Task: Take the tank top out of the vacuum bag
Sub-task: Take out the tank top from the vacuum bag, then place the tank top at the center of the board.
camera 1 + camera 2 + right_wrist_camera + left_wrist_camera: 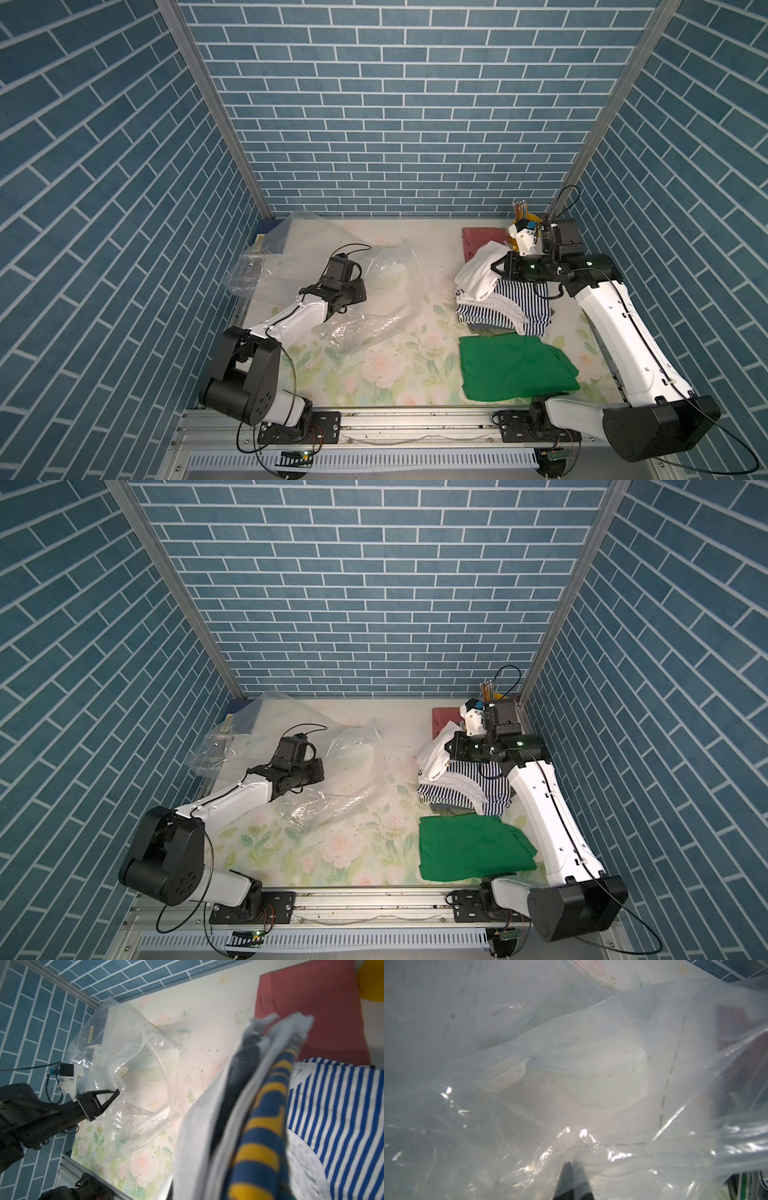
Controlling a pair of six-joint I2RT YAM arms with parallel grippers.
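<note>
Top views both show our right claw (497,267) clamped tight on the white tank top (476,274), with the cloth bunched between its jaws and drooping down from it. So the top is fully out of the vacuum bag (386,291), which lies well off to that claw's side across the floral table (374,374). Right under the claw and the hanging top sits a pile of blue-striped shirts (515,307). A red cloth (478,241) lies just past the claw, and a green one (511,365) sits on the near side of the pile. On the right wrist cam we see our left claw (117,1092) pinched closed on a fold of the clear bag, with the film crumpled up around its tips.
</note>
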